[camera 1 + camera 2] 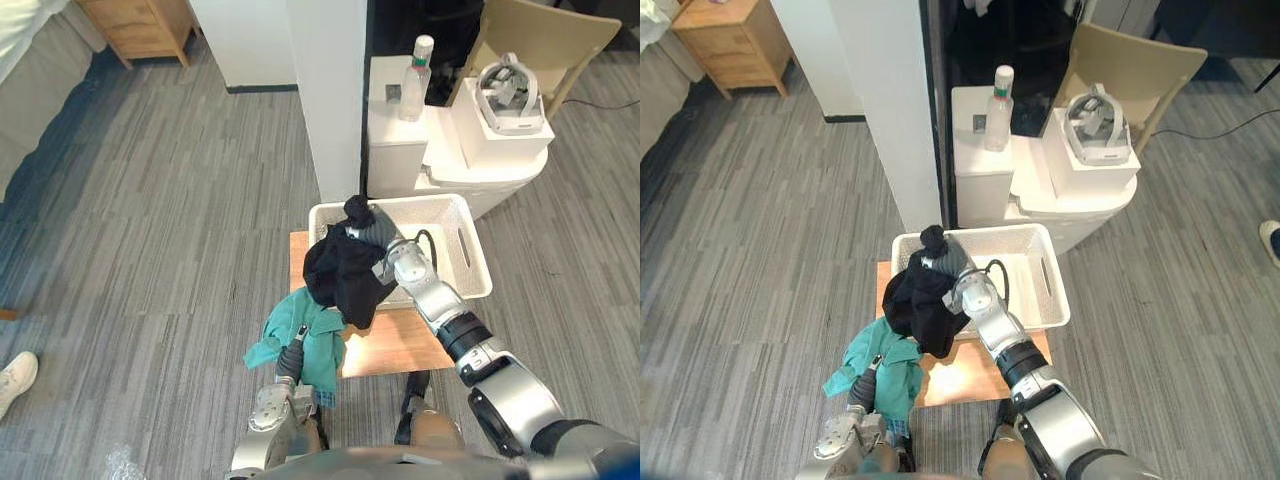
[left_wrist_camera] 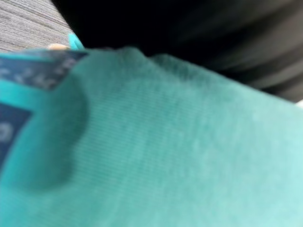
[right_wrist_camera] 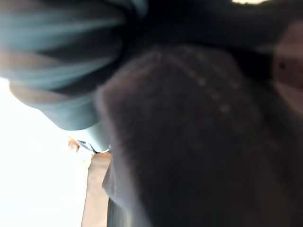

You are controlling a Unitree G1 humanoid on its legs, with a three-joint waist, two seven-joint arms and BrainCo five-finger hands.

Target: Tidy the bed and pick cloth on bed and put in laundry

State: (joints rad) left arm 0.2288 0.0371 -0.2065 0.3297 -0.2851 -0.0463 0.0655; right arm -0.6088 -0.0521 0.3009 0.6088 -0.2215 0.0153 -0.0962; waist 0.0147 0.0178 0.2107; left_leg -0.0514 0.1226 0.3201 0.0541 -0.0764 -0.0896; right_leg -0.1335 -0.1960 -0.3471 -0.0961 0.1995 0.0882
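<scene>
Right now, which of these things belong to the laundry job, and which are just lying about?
Job in hand:
black cloth
teal cloth
white laundry basket

Just lying about:
clear bottle
white headset
wooden nightstand
tan chair

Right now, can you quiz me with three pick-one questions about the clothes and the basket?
1. The white basket sits on: A a bed; B a wooden table; C a chair.
2. At the left hand, the cloth is: A red; B yellow; C teal.
3. The black cloth is: A hanging bunched at the right hand; B flat on the floor; C folded on a shelf.
Answers: 1 B, wood shows under the basket; 2 C, it hangs blue-green; 3 A, it droops by the basket's rim.
</scene>
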